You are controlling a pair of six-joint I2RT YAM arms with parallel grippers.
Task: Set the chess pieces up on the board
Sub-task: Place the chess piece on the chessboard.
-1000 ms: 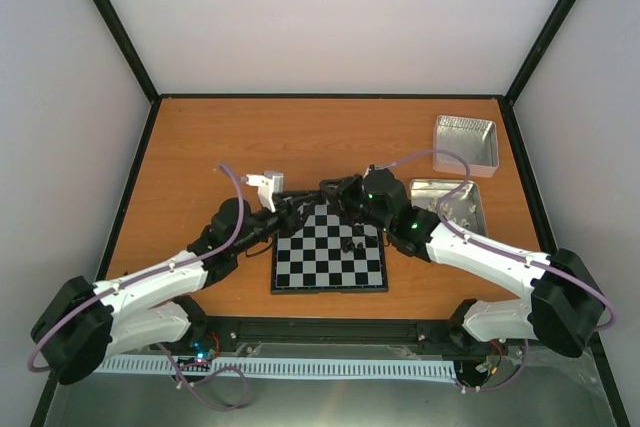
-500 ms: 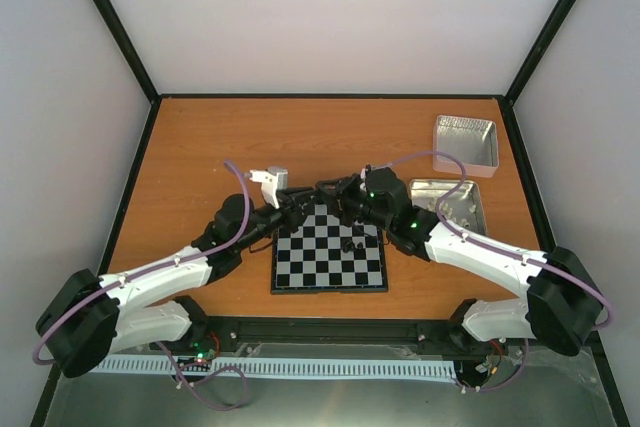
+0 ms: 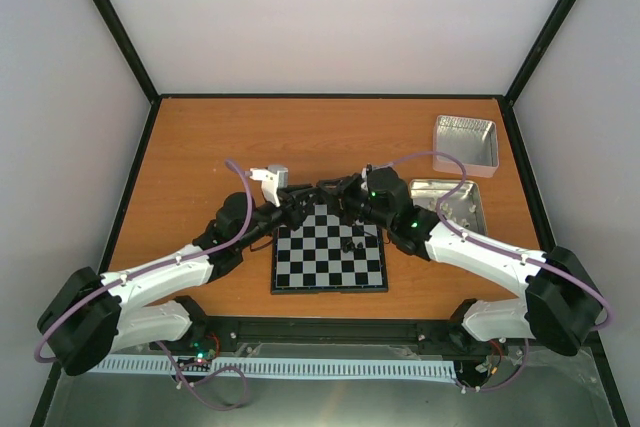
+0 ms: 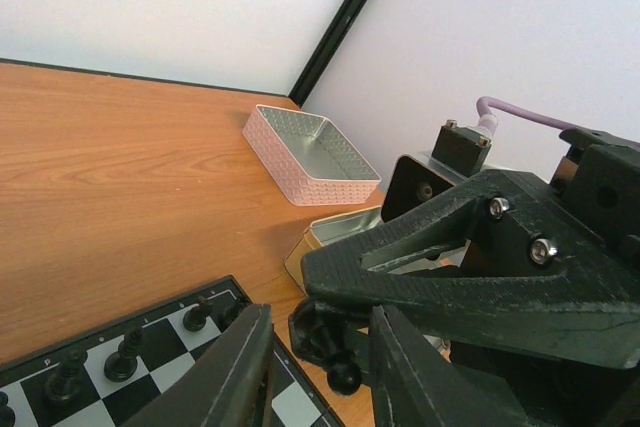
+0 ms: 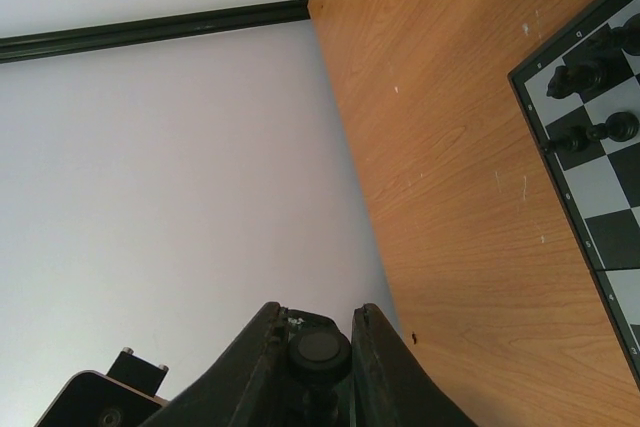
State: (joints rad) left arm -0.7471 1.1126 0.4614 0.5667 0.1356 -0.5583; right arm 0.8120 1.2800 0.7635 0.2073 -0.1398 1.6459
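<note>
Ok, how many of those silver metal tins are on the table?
2. The far tin sits toward the back right corner; the near tin lies just in front of it, right of the board. No others show.

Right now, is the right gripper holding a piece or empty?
Holding: the wrist view shows the right gripper clamped on a black piece, round base showing.

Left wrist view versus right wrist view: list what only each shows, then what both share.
Only left wrist: the far tin, the near tin, the left fingers. Only right wrist: the round base of the held chess piece, clamped between the right fingers. Both: that piece, the table, a corner of the board with black pieces standing on it.
</note>
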